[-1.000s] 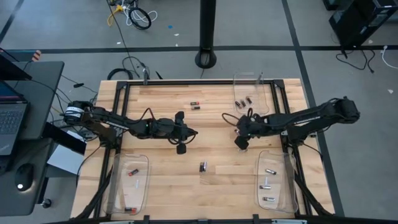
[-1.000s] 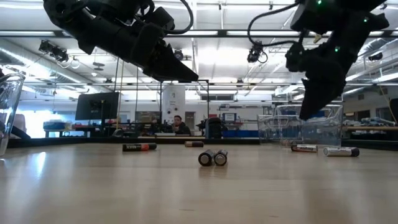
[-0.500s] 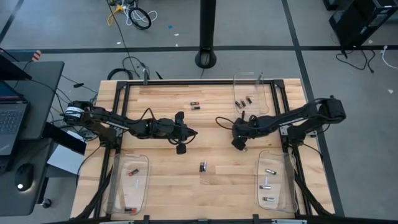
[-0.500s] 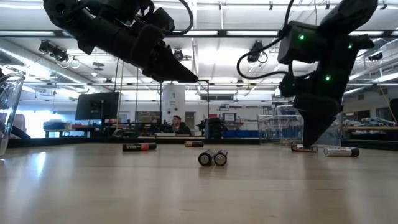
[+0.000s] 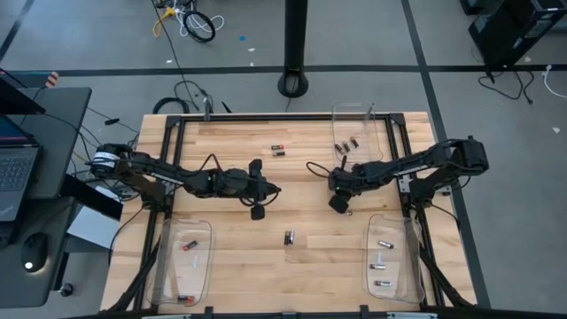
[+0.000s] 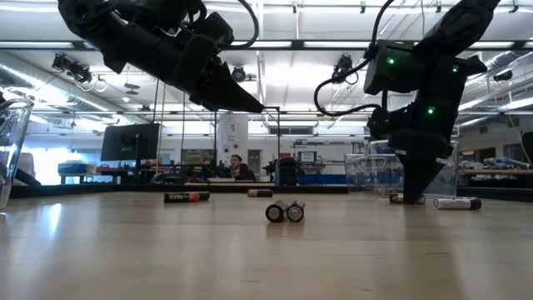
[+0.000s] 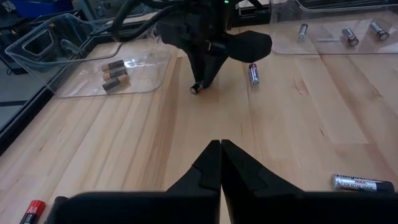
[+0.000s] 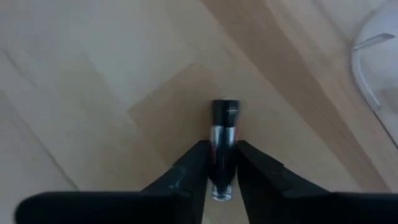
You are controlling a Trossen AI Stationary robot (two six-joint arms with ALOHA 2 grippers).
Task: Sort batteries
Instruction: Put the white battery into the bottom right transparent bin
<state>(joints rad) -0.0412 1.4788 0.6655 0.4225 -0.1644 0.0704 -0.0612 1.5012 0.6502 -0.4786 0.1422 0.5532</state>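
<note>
From above, the right pincer (image 5: 340, 203) is down near the middle of the worktop (image 5: 239, 239), just beside the clear tray (image 5: 376, 133) at the far right that holds dark batteries (image 5: 345, 146), while the left pincer (image 5: 260, 211) hangs closed and empty left of centre. Two loose cells (image 5: 289, 237) lie together toward the near edge and two more (image 5: 277, 149) near the far edge; the near-left tray (image 5: 205, 261) and near-right tray (image 5: 409, 275) each already hold a few. At table height, the right pincer (image 6: 414, 193) reaches right down to the wood, with another battery (image 6: 456, 202) lying close by, so a straight lift before any sideways travel looks wise. The left wrist view shows its own pincer (image 7: 220, 163) with tips pressed together, and open wood stretching toward the right arm. The right wrist view gives the key detail: the pincer (image 8: 221, 165) is closing on a dark, silver-banded battery (image 8: 223, 130) about its middle, less than half of the cell sticking out beyond the fingertips (image 8: 194, 163). Held about its middle, it may pivot, I judge; raising it slowly and level should help, and it must clear a tray wall before release. The middle of the worktop offers ample room for the carry.
</note>
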